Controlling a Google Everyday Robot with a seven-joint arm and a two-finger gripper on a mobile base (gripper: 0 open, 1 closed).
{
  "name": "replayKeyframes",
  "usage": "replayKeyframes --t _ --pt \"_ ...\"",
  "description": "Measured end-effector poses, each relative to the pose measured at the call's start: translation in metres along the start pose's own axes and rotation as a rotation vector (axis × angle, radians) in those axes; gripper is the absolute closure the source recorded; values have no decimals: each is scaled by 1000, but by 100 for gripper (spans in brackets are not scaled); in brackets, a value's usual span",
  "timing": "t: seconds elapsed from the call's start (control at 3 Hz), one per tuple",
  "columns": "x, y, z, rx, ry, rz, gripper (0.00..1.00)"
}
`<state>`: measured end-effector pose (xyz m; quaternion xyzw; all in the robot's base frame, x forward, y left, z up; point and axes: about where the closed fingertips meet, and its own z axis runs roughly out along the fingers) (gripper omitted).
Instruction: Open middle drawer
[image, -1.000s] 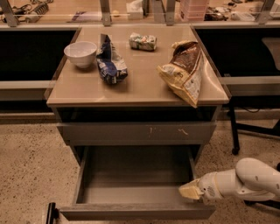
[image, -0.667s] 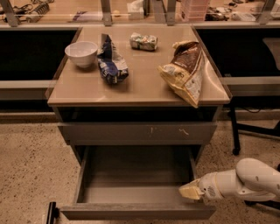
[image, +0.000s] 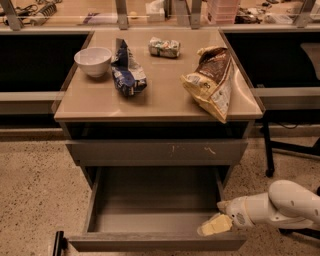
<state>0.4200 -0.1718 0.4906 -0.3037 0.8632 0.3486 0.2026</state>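
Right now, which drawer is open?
The middle drawer: pulled out, its bare grey inside showing. The scratched drawer above it is shut flush. The gripper sits at the open one's front corner, on the right of the view.

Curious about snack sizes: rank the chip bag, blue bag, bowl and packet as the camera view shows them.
1. chip bag
2. blue bag
3. bowl
4. packet, farthest back

The end effector sits at the middle drawer's front right corner.
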Motion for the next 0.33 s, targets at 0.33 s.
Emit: replayKeyframes --t 0.33 --pt "0 0 0 0 0 0 0"
